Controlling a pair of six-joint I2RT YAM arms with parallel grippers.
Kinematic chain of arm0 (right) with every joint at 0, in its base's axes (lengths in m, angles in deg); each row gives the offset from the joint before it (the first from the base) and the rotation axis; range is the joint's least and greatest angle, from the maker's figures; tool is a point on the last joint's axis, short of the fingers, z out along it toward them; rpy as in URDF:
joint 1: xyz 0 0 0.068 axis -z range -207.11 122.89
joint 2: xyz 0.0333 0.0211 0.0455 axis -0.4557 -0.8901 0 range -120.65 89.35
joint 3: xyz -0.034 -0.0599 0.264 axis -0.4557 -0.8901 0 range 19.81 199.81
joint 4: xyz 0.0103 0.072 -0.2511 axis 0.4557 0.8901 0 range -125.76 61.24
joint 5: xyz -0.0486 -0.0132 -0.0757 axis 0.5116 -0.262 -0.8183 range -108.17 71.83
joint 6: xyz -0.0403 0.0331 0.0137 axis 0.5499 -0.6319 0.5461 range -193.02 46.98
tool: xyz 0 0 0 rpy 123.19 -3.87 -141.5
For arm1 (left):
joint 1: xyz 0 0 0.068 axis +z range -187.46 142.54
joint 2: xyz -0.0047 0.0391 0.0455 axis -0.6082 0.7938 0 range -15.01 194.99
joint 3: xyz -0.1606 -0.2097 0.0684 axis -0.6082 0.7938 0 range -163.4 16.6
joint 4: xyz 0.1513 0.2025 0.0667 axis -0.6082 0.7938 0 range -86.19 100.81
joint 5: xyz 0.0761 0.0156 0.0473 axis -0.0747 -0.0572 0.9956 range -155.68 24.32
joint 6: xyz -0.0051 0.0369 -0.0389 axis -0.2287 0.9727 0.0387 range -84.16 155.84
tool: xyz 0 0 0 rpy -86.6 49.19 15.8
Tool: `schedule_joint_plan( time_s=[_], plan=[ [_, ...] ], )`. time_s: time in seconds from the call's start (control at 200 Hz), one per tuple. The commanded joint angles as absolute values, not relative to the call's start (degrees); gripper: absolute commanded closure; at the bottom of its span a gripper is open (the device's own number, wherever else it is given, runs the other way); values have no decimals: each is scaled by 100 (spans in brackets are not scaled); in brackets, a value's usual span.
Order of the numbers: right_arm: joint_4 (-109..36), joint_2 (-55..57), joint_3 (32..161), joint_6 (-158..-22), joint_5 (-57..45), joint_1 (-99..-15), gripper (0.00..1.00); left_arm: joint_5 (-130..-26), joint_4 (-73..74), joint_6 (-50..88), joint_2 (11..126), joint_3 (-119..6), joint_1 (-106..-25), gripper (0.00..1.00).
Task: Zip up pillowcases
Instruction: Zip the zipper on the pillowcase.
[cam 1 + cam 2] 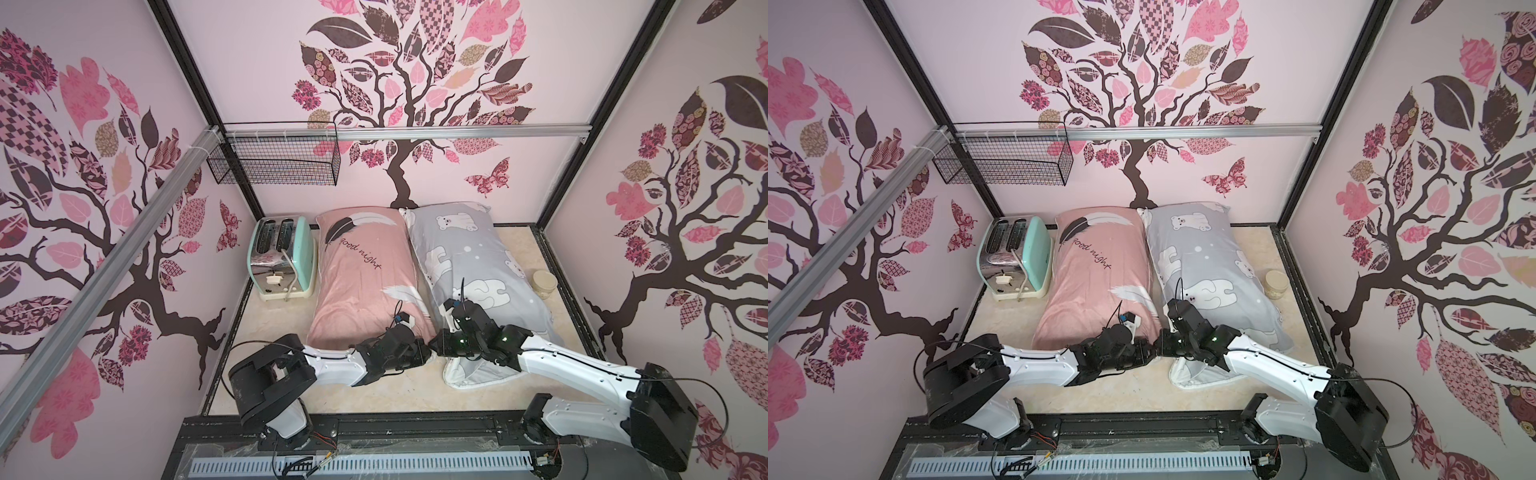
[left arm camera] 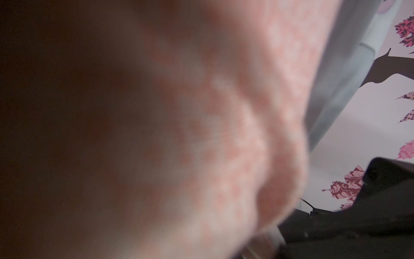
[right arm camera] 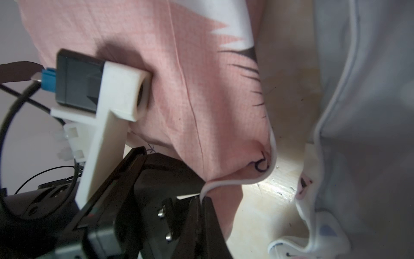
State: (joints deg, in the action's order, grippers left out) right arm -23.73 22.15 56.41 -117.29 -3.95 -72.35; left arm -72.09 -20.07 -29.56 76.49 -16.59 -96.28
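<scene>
Pink pillowcase (image 1: 361, 282), soft woven cotton with a feather print and "good night" script, is lying lengthwise on the tabletop (image 1: 374, 395). Grey pillowcase (image 1: 478, 266) with white polar bears is lying just beside it on the right, touching it toward the far end. Both are plump rectangles edged in white piping (image 3: 226, 180). Grey one's near end is sagging flat and crumpled, white lining showing.

Both arms are reaching low and inward, wrists meeting at the pink one's near right corner. Right gripper (image 3: 202, 199) is pinching the piping there, fingers fully closed on it. Left gripper (image 1: 424, 352) is closed too, tucked against the pink hem; what it's gripping is hidden by fabric. Left wrist view is showing mostly blurred pink cloth.

Tabletop is looking like glossy beige marble. Mint-and-chrome toaster (image 1: 282, 257) is standing left of the pink one, round cream tub (image 1: 545, 283) right of the grey. Black wire basket (image 1: 274, 160) is hanging on the back wall. Walls (image 1: 602, 62) are showing pale pink tree-and-leaf wallpaper.
</scene>
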Motion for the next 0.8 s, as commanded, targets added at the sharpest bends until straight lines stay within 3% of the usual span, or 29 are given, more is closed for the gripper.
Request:
schedule_joint_plan(
  time_s=[0.0, 0.17, 0.39, 0.795],
  plan=[
    [-2743, 2325, 5634, -11916, -52, -7204, 100, -7254, -2660, -3157, 7842, -1465, -9634, 98],
    [-1928, 2203, 5899, -11634, -967, -7203, 100, -6797, -2389, -3151, 7153, -1065, -9626, 99],
    [-1644, 2036, 6063, -11565, -1509, -7212, 100, -7235, -3013, -3410, 6843, -758, -9641, 100],
    [-1906, 1936, 5998, -11600, -1253, -7211, 100, -7380, -2524, -3132, 6917, -1462, -9652, 99]
  ],
)
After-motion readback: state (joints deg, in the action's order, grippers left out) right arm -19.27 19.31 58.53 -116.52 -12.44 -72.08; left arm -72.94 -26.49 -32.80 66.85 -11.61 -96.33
